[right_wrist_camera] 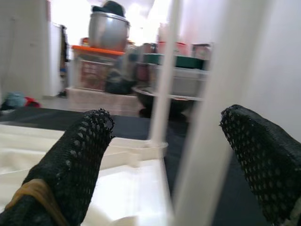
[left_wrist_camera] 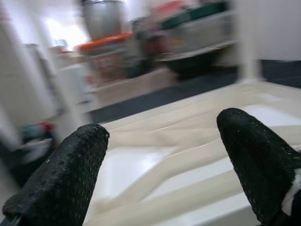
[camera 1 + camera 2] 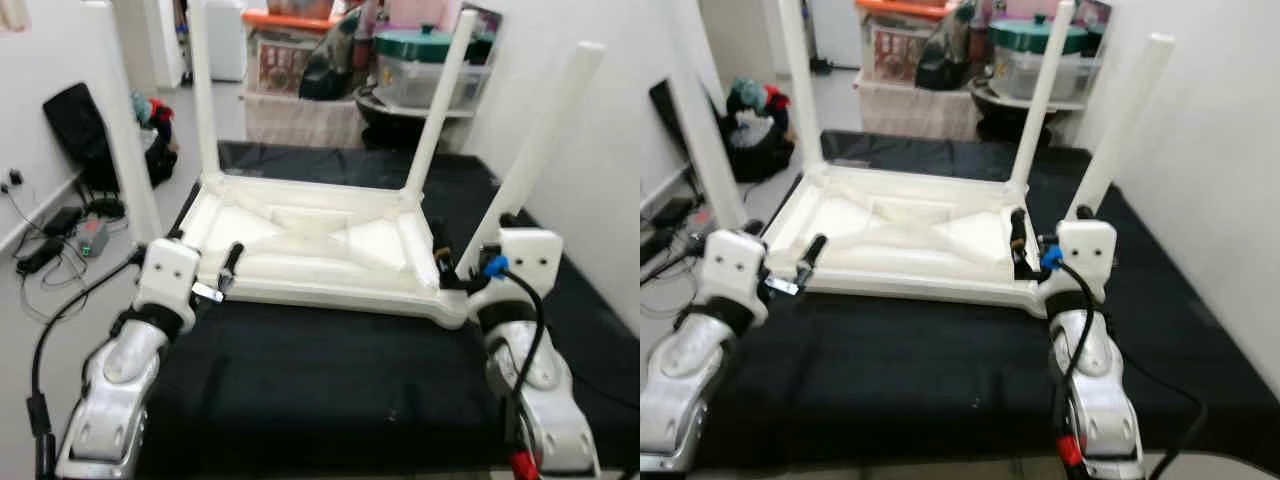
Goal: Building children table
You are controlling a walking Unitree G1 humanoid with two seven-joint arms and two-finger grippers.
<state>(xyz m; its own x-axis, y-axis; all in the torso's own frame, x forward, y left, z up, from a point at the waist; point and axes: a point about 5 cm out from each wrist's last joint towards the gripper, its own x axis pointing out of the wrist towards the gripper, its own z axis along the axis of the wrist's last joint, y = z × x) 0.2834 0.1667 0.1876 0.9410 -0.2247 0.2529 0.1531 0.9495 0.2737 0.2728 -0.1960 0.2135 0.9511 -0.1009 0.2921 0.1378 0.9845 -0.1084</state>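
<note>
A black mat point(image 3: 330, 370) covers the work table in front of the robot, and a white children's table point(image 3: 320, 245) lies on it upside down, its top flat on the mat. Four white legs point(image 3: 438, 100) stand upward from its corners. The left gripper point(image 3: 226, 272) sits at the near left edge of the table, its black fingers point(image 2: 70, 174) spread apart over the ribbed underside. The right gripper point(image 1: 174, 160) is at the near right corner, its fingers point(image 1: 256, 160) spread on either side of the near right leg point(image 1: 214, 117), not closed on it. Storage boxes point(image 3: 430, 60) and a bag point(image 3: 75, 130) stand behind, with cables point(image 3: 45, 250) by the left wall.
</note>
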